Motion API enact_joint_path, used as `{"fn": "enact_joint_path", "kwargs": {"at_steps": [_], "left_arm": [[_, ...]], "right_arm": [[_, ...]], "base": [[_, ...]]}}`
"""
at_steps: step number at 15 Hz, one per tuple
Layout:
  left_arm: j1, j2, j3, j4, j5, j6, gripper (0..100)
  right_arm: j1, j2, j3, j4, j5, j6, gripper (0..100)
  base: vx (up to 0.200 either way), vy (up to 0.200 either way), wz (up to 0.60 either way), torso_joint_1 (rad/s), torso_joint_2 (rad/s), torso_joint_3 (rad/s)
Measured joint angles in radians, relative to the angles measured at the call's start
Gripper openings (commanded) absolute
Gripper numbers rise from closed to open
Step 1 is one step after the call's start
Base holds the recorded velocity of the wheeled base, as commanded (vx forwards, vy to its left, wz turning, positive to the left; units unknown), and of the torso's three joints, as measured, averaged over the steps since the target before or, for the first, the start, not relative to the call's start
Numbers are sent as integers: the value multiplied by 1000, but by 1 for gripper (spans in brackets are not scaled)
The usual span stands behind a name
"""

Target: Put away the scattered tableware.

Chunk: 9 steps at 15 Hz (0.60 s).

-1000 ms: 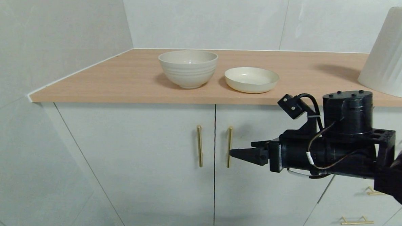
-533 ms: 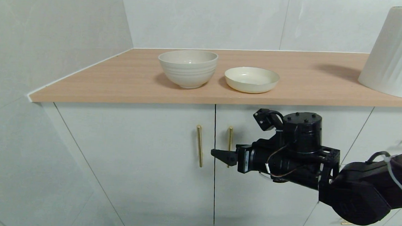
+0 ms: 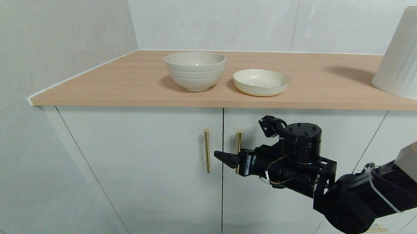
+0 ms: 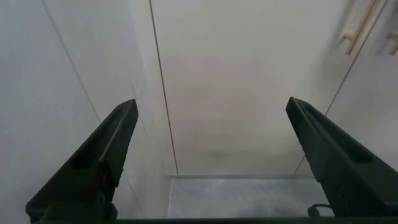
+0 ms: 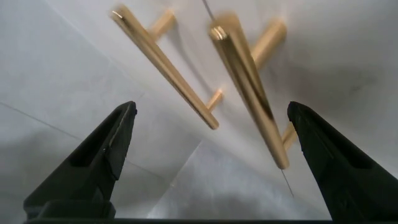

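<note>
A ribbed beige bowl (image 3: 195,70) and a shallow cream plate (image 3: 261,82) stand side by side on the wooden countertop (image 3: 125,85). Below the counter, my right gripper (image 3: 221,157) is level with the two gold door handles (image 3: 207,151) of the white cabinet, its tip over the seam between the doors. In the right wrist view this gripper (image 5: 210,109) is open, and both gold handles (image 5: 249,81) lie close between its fingers (image 5: 106,155). My left gripper (image 4: 211,102) is open with nothing in it, facing a white cabinet panel.
A large white ribbed lampshade (image 3: 408,52) stands on the counter's right end. A tiled wall closes the left side. More gold handles (image 3: 377,229) sit on drawers low at the right. The floor runs along the cabinet foot.
My right arm has moved left and in toward the cabinet. Its gripper went from right of the handles to right in front of them. The bowl and plate have not moved.
</note>
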Motion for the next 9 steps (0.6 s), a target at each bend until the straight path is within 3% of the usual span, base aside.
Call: {"fn": "enact_joint_path", "kwargs": {"at_steps": [9], "left_arm": [[0,0,0,0,0,2,100]], "right_arm": [[16,6,8,-41,9,70,100]], "base": [[0,0,0,0,0,0]]}}
